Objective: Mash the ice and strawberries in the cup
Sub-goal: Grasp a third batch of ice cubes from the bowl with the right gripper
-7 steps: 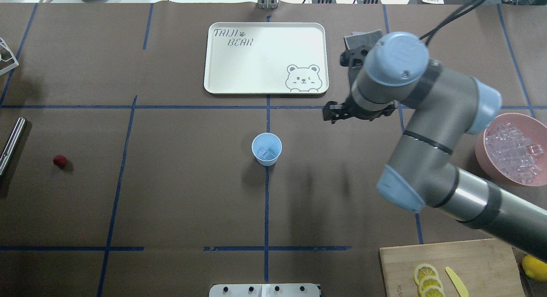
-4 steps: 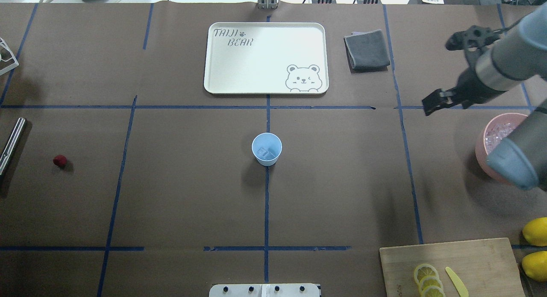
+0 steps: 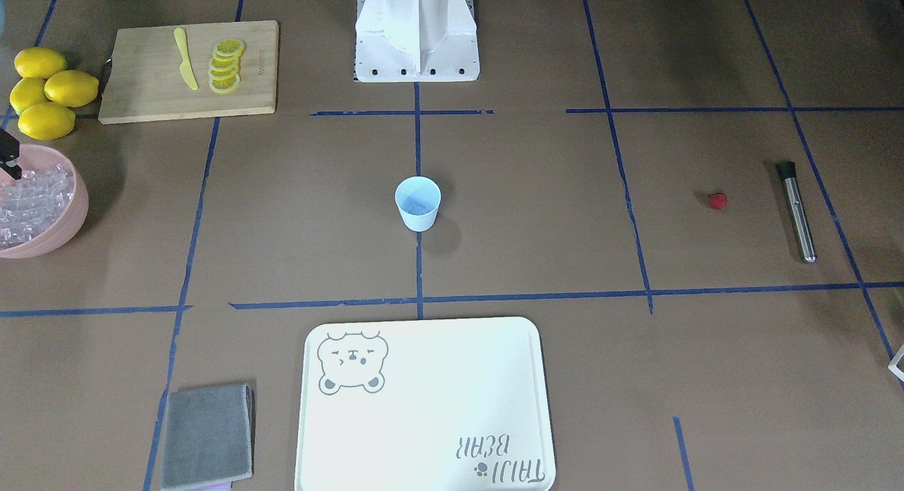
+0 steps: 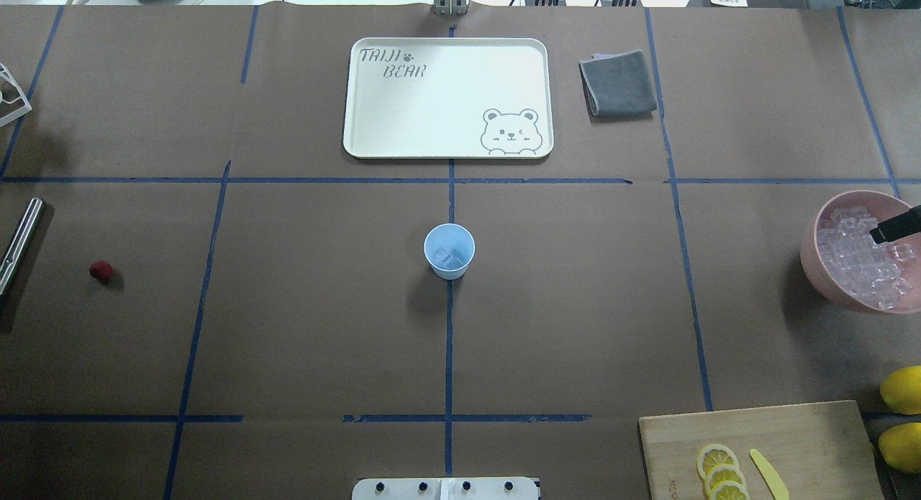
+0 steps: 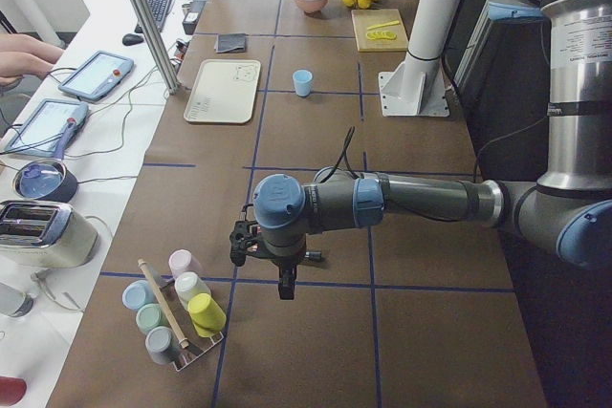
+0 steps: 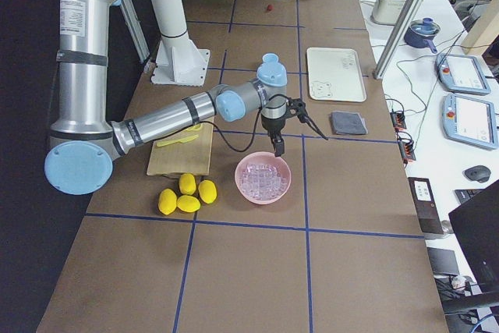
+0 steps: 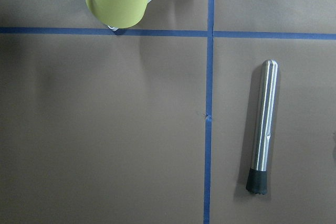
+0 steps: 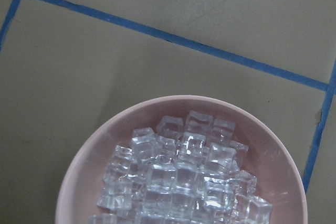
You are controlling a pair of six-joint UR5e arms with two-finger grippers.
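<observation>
A brown tabletop [image 4: 324, 327] is crossed by blue tape lines. A small light blue cup [image 4: 449, 250] stands upright near the middle, on a tape line, with a little clear ice [image 4: 447, 257] at its bottom. At the edge on the robot's right sits a wide pink bowl [image 4: 807, 262] heaped with ice cubes [image 8: 178, 177]. The right gripper [image 6: 278, 148] hangs above this bowl and points straight down. Its jaws are just over the heap, and the cup is well apart from them, toward the middle. Only 1 dark tip shows from overhead, so how far these jaws are open, or whether they hold anything, cannot be told. 1 small red strawberry [image 4: 101, 271] lies on the bare tabletop far to the robot's left, well apart from the cup and near a steel muddler [image 7: 262, 129] with a black end. The left gripper [image 5: 286, 289] hovers high at that end of the tabletop, beside a rack of pastel cups [image 5: 182, 312]. Its wrist camera looks down on the muddler. It shows only from the side, so the state of its jaws cannot be told. Beyond the cup lies a cream tray [image 4: 446, 97] printed with a bear, and a folded grey cloth [image 4: 619, 83] lies beside it. Nearer the robot on its right are a wooden board [image 4: 791, 442] with lemon slices [image 4: 719, 471] and a yellow knife [image 4: 766, 471], and 4 whole lemons [image 3: 49, 88].
</observation>
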